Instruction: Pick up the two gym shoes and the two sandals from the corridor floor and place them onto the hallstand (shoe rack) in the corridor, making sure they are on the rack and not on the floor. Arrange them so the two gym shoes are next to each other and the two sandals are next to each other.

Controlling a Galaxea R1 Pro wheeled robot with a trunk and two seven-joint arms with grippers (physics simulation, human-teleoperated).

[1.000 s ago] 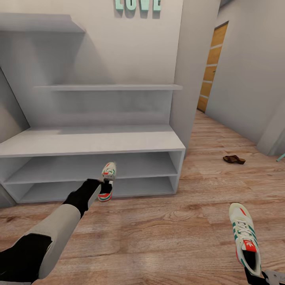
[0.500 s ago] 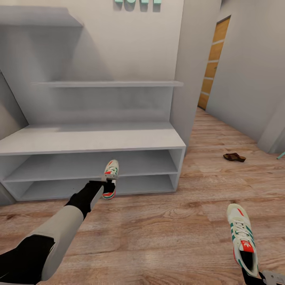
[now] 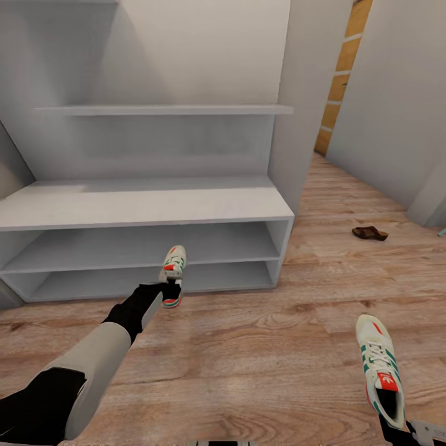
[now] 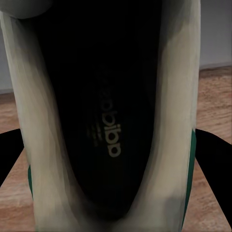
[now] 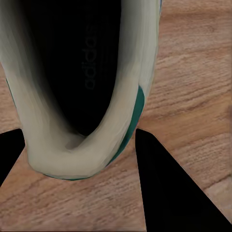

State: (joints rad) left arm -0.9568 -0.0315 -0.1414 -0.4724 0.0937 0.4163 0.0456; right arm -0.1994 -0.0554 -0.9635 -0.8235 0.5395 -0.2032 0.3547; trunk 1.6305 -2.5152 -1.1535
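The left arm (image 3: 93, 365) is built of smooth rounded segments: a black section nearest the body, a pale grey-beige sleeve-like forearm shell, then a matte black wrist tapering toward the far end. The right gripper (image 3: 409, 430), at the near right, shows a black block joined to a light grey metallic piece with small dark marks. In the right wrist view its fingers (image 5: 169, 188) are plain flat black wedges.

Head view: looking forward and down at hallstand (image 3: 148, 207) and corridor floor (image 3: 260, 365).
Wrist views: peering closely into each gym shoe, floor showing in all three.
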